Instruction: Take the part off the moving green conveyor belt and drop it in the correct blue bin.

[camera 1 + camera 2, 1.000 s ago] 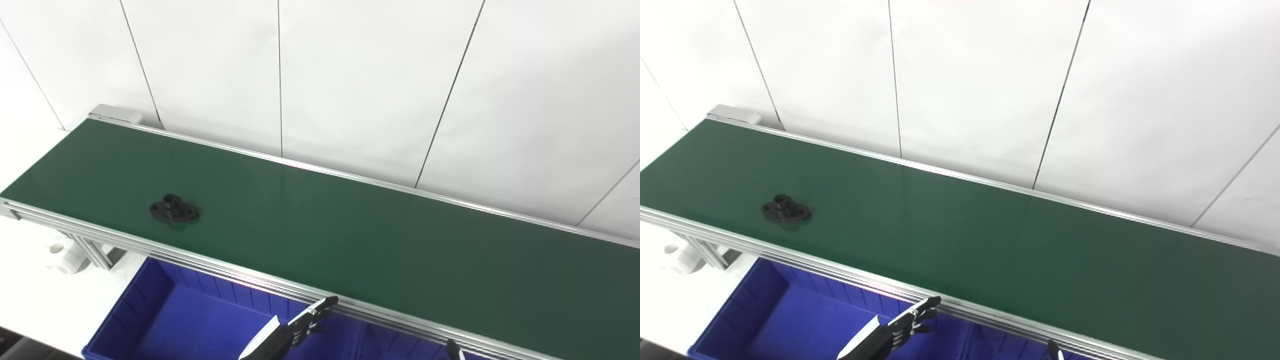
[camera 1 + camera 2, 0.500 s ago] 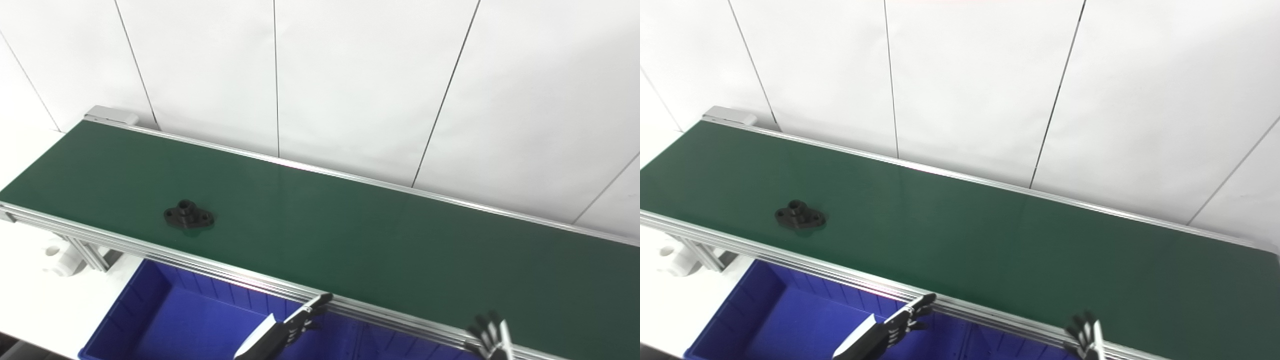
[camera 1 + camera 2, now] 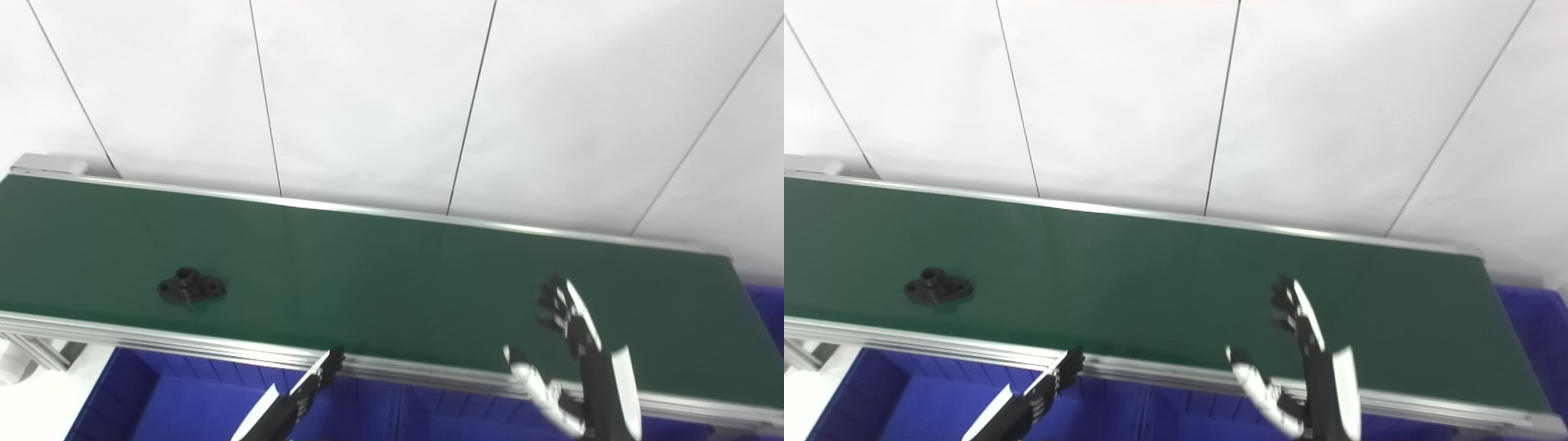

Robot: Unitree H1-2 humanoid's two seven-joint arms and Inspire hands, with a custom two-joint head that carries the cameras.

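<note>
Rising from the bottom edge, the right hand (image 3: 566, 343) is now hovering over the green conveyor belt (image 3: 392, 275) with fingers spread and empty, waiting downstream while the black part (image 3: 191, 288) is lying well to its left, so it should be timing its closing to the part's arrival while the left hand (image 3: 306, 392) is waiting low by the blue bin (image 3: 153, 398), its fingers extended

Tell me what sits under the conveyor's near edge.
Blue bins sit below the green conveyor belt's front rail. Their visible floor looks bare; the belt and both arms hide the rest.
</note>
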